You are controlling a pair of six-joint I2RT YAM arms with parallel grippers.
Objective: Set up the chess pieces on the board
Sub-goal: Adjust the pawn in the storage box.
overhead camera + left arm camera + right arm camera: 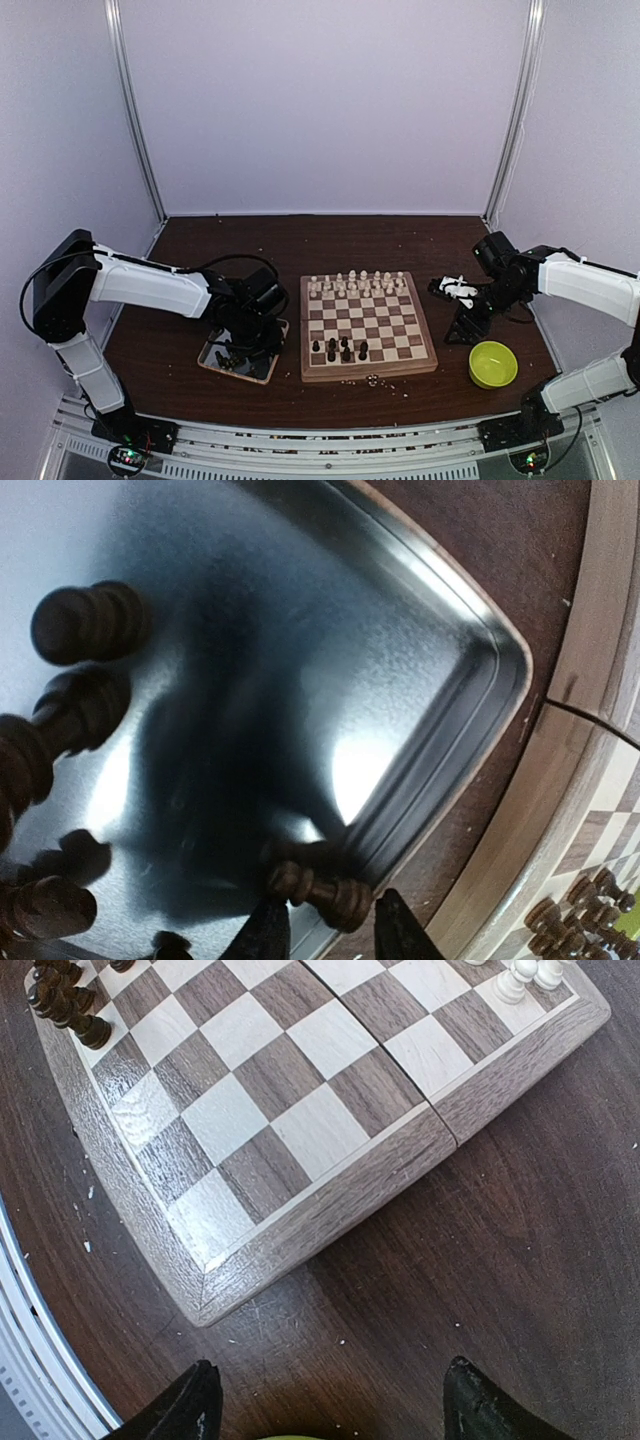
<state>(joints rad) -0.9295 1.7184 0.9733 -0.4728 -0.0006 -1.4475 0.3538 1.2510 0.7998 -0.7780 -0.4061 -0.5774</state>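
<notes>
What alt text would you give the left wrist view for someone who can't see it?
The left fingers straddle a dark chess piece lying on its side in a corner of the silver tray. More dark pieces sit at left; the board edges the right.

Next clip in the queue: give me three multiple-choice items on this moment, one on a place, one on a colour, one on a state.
1. The silver tray lies:
A) left of the board
B) right of the board
C) on top of the board

2. The bowl is:
A) red
B) yellow-green
C) blue

3. The right claw is:
A) open and empty
B) shut on a cream piece
C) shut on the bowl's rim

Answers:
1 A, the top view shows the tray beside the board's left edge.
2 B, the colour is plain in the top view.
3 A, its wrist view shows a wide gap with nothing gripped.
</notes>
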